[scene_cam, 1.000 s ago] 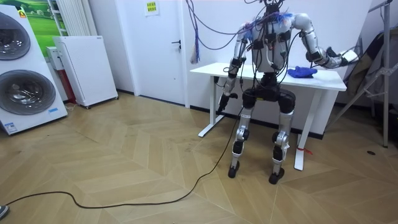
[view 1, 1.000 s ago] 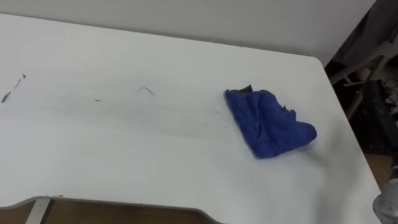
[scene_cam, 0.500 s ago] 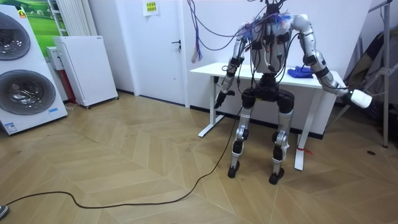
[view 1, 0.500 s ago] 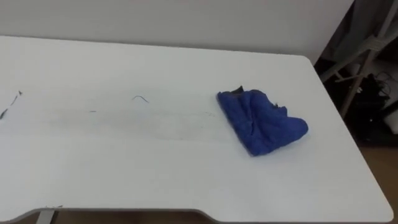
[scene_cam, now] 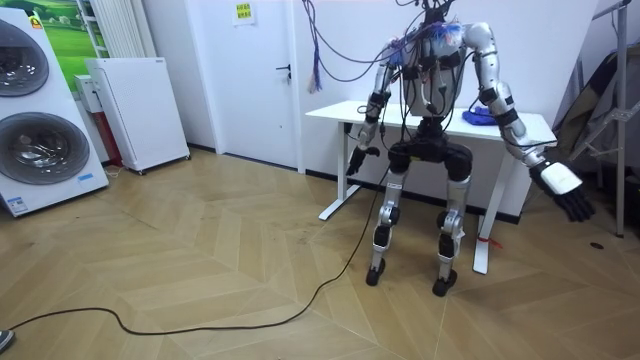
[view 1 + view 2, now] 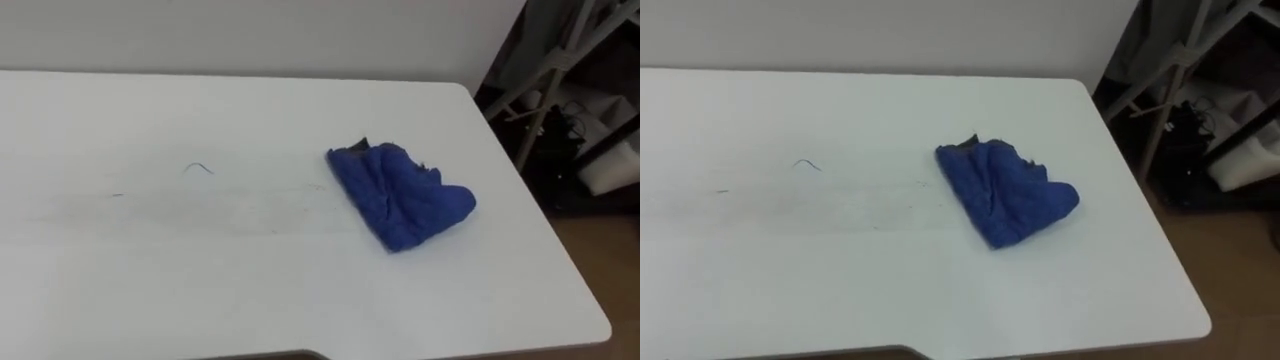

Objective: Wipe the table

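Note:
A crumpled blue cloth (image 6: 400, 195) lies loose on the right part of the white table (image 6: 150, 290), a short way in from the right edge; no hand touches it. A few thin dark marks (image 6: 198, 167) streak the tabletop left of the cloth. In the room view I stand at the table's front edge, facing it. My right hand (image 5: 565, 190) hangs out to the side below tabletop height, well away from the cloth (image 5: 478, 117), fingers straight. My left hand (image 5: 355, 160) hangs low by the table's left end.
Past the table's right edge stand a metal frame and dark gear (image 6: 560, 110) on the floor. In the room view, a white cabinet (image 5: 138, 110) and washing machines (image 5: 40, 110) stand far off at the left, with a door (image 5: 262, 70) behind.
My right arm has swung down from table height near the cloth to hang low at my side. The cloth stays put; the eye view has shifted.

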Controlling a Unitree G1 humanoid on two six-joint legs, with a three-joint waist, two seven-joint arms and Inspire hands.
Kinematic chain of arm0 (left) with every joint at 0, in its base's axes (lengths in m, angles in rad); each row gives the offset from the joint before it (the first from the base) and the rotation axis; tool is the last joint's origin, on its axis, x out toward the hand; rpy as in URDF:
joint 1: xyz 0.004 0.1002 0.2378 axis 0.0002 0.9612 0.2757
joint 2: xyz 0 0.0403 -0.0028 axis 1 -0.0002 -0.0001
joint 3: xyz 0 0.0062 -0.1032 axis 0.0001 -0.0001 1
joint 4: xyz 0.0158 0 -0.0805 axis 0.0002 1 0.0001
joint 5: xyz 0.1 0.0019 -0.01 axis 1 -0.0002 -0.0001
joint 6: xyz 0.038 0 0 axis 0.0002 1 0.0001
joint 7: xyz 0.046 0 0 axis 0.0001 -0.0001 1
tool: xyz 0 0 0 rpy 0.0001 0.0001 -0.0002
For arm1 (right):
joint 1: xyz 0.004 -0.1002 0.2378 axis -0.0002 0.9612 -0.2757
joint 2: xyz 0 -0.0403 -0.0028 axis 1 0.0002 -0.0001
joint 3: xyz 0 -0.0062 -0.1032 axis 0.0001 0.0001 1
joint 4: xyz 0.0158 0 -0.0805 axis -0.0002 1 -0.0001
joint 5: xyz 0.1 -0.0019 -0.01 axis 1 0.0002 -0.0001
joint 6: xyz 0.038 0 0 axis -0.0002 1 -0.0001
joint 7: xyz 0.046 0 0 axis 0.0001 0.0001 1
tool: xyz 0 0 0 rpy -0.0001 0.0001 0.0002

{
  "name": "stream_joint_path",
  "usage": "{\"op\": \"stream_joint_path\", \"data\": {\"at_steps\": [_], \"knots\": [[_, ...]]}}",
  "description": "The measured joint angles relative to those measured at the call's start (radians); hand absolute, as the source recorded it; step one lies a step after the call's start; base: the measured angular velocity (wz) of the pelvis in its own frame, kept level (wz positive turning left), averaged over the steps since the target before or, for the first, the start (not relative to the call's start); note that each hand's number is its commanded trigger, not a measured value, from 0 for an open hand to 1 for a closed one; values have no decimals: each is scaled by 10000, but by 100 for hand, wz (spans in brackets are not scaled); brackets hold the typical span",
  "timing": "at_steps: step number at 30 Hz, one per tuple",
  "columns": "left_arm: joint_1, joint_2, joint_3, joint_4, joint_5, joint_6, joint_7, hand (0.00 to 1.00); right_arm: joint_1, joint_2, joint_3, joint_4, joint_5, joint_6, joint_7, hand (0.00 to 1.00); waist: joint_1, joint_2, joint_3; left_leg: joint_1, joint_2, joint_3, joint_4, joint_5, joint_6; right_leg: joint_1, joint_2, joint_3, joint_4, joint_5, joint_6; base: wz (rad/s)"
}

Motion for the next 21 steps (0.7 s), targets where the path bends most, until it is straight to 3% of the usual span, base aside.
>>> {"op": "stream_joint_path", "data": {"at_steps": [3,5,10,14,17,21], "knots": [[-48,-213,-76,245,52,26,8,0,-37,199,1027,86,-574,362,700,0,189,56,3,187,13,-24,-22,-72,19,131,49,25,-4,1,-1,-8],[-76,-258,-277,413,43,28,31,0,-88,283,1676,105,-1232,371,933,0,314,204,-37,220,16,-37,45,-127,34,175,59,43,5,3,-1,-4],[-523,-368,-1335,1081,-27,45,408,0,-676,646,3253,63,-3294,498,1335,0,666,317,26,222,12,-62,83,-138,39,204,59,59,-1,14,5,0],[-817,-661,-2095,1273,-24,18,457,0,-1128,763,4177,-293,-4380,432,1485,0,854,636,117,205,13,-188,59,-136,40,248,68,-3,-66,11,10,5],[-938,-804,-2138,1292,-16,16,464,0,-1217,958,4636,-354,-4568,245,1589,0,909,677,112,137,17,-420,30,-134,42,275,86,-91,-161,-8,27,11],[-995,-945,-2144,1279,-21,10,464,0,-976,1132,4906,-293,-4831,268,1908,0,979,599,103,111,17,-545,83,-130,48,303,82,-99,-164,-49,63,7]]}}
